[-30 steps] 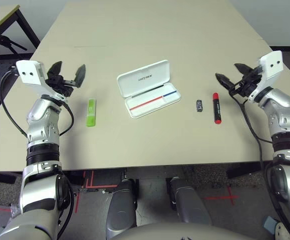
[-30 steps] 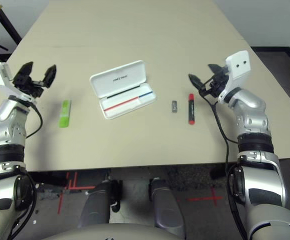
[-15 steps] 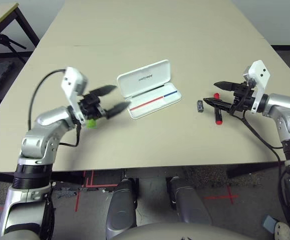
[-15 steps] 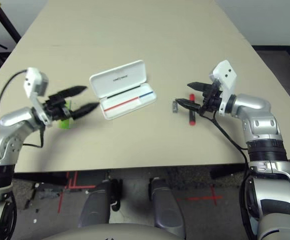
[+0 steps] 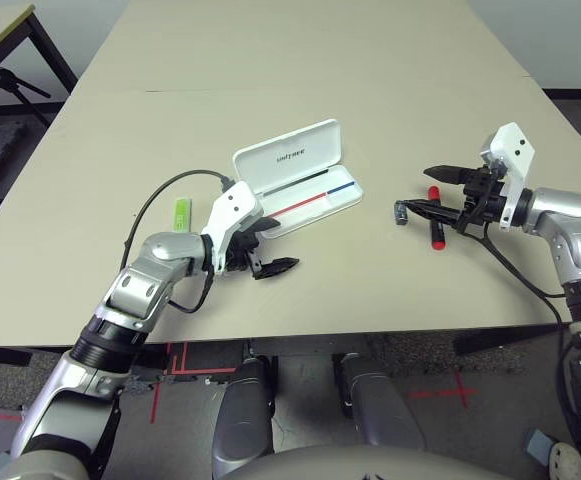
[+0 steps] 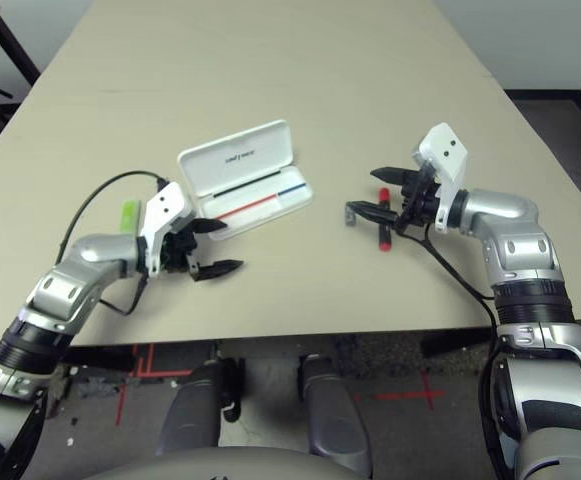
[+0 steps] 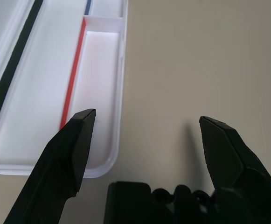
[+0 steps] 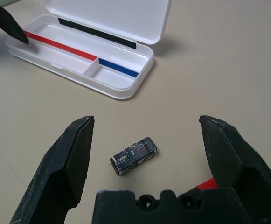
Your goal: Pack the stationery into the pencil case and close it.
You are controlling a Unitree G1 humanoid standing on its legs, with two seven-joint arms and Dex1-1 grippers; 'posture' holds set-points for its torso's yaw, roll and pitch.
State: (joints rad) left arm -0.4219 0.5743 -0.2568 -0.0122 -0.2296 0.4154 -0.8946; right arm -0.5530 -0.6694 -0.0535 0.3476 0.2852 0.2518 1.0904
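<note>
The white pencil case (image 5: 295, 180) lies open mid-table, lid back, with a red-and-blue line in its tray (image 8: 86, 60). My left gripper (image 5: 276, 246) is open and empty just off the case's near left corner (image 7: 102, 154), one fingertip over the rim. The lime-green bar (image 5: 181, 212) lies just behind that arm's wrist, partly hidden by it. Right of the case are the small dark clip (image 8: 134, 155) and the red marker (image 5: 435, 236). My right gripper (image 5: 416, 190) hangs open over them, empty, its lower fingertip close to the clip (image 5: 400, 211).
The beige table (image 5: 300, 60) stretches far behind the case. Its near edge runs just below both arms. A dark stand (image 5: 5, 75) is off the table's far left corner. Bare tabletop lies between the case and the clip.
My left arm has swung right, past the green bar, to the case's near left corner. The right gripper has moved down over the clip and marker. Both stay open.
</note>
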